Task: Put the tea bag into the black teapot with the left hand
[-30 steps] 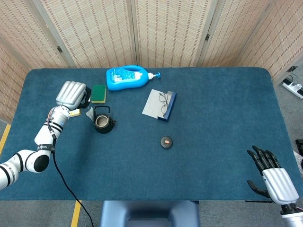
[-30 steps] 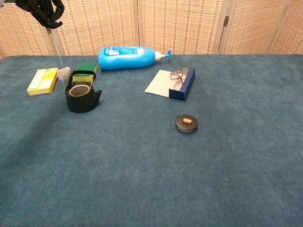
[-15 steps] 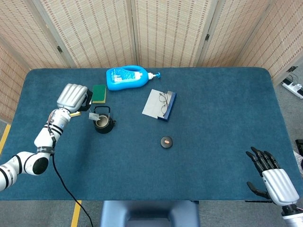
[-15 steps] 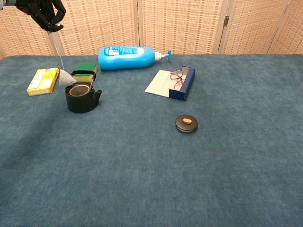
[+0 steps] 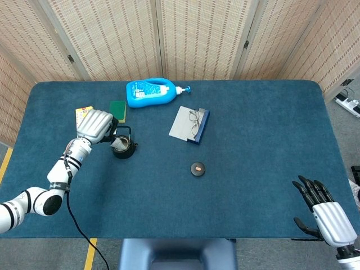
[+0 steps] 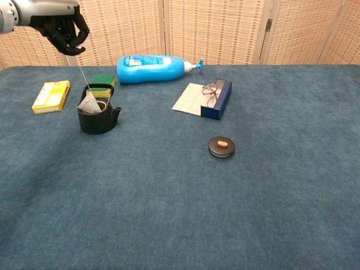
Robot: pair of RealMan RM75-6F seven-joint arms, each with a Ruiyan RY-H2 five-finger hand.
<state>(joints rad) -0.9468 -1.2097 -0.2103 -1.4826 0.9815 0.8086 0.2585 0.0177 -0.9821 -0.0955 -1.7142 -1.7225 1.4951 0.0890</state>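
Note:
My left hand [image 5: 95, 125] [image 6: 63, 29] hovers above and left of the black teapot [image 5: 123, 147] [image 6: 98, 117], pinching the string of the tea bag [image 6: 89, 103] [image 5: 118, 144]. The pale bag hangs on its thin string right at the teapot's open mouth, by the left rim under the handle. I cannot tell whether it touches the pot. My right hand [image 5: 325, 208] hovers over the table's front right corner, fingers spread, holding nothing.
A yellow tea box [image 6: 51, 95] lies left of the teapot, a green sponge [image 6: 103, 80] behind it. A blue bottle [image 6: 153, 68] lies on its side at the back. A navy case with glasses [image 6: 209, 96] and a black lid [image 6: 221, 146] sit mid-table.
My left hand has moved right and lower, swinging the tea bag from beside the teapot's left to its mouth. The right hand has barely moved.

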